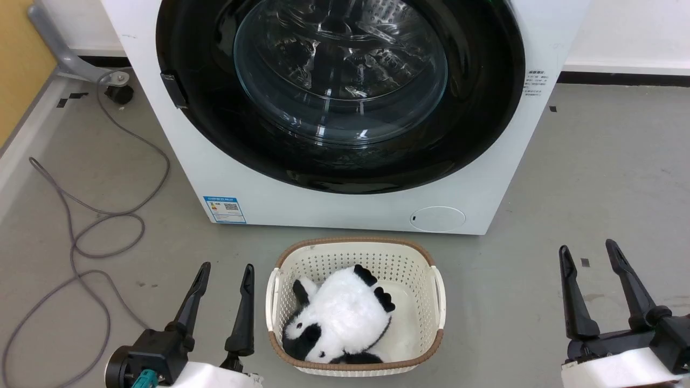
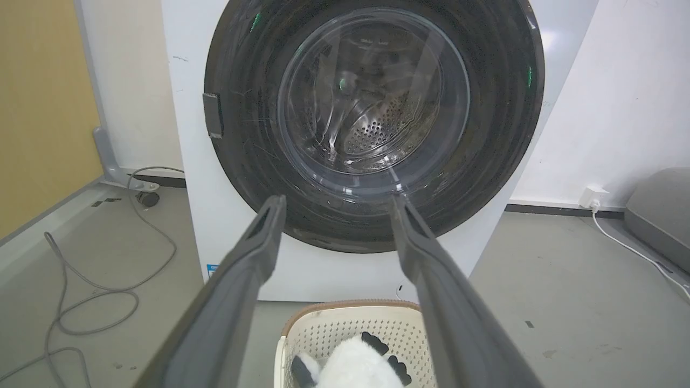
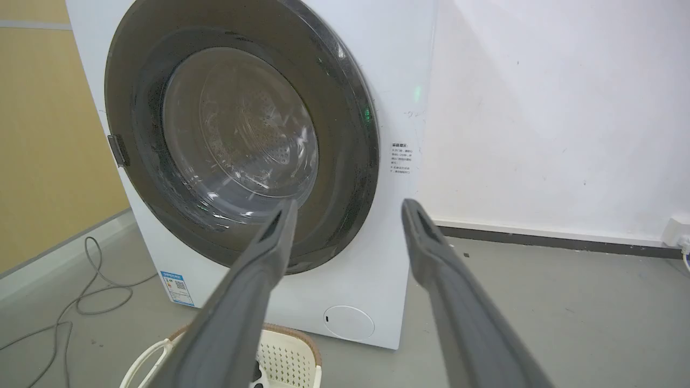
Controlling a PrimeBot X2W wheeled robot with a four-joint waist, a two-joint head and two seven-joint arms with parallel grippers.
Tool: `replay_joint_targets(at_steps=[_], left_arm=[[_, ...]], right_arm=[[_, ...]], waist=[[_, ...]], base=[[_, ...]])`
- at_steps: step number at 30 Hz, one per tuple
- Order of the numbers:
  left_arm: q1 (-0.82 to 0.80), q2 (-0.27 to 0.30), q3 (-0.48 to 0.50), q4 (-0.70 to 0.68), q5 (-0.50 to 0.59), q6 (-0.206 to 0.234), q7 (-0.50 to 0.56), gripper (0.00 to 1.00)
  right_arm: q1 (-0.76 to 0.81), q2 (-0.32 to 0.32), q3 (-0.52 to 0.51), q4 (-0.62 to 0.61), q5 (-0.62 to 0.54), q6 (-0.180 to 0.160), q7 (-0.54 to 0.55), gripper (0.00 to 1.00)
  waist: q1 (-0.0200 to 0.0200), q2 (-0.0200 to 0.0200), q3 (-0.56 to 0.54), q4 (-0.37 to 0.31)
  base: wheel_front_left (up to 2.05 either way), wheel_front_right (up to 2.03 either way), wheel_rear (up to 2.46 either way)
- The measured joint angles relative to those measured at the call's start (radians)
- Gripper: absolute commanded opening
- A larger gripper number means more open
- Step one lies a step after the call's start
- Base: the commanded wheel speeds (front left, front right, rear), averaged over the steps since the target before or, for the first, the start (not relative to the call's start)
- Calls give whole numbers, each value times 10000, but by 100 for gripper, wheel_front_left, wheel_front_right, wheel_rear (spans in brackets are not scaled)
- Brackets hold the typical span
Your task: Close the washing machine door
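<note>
The white washing machine (image 1: 345, 199) stands ahead of me. Its round glossy black door (image 1: 474, 129) lies flush against the front, with the clear glass window (image 1: 339, 70) in its middle and a small handle notch (image 1: 173, 89) at its left edge. The same door (image 2: 248, 140) faces the left wrist view, and the door (image 3: 345, 161) appears at an angle in the right wrist view. My left gripper (image 1: 223, 272) hangs open at the lower left, well short of the machine. At the lower right, my right gripper (image 1: 587, 250) is open too, holding nothing.
A cream perforated basket (image 1: 434, 285) with a black-and-white panda plush (image 1: 339, 318) sits on the floor between my grippers, just before the machine. A grey cable (image 1: 102, 226) loops over the floor at left. A blue sticker (image 1: 225, 209) and round cap (image 1: 436, 219) mark the machine's lower front.
</note>
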Motion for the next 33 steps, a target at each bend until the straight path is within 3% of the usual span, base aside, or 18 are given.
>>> replay_joint_targets(at_steps=[4,5,33], left_arm=[[0,0,-10,-8,10,77,0,100],[0,0,-17,-13,31,75,0,0],[-6,-2,82,-8,265,178,464,0]], right_arm=[[0,4,42,-29,12,0,0,100],[0,4,50,-35,12,0,0,0],[-9,2,201,12,-21,2,460,0]], waist=[[1,0,21,5],[0,0,31,7],[2,0,-141,-40]], base=[[0,0,0],[0,0,0],[0,0,0]])
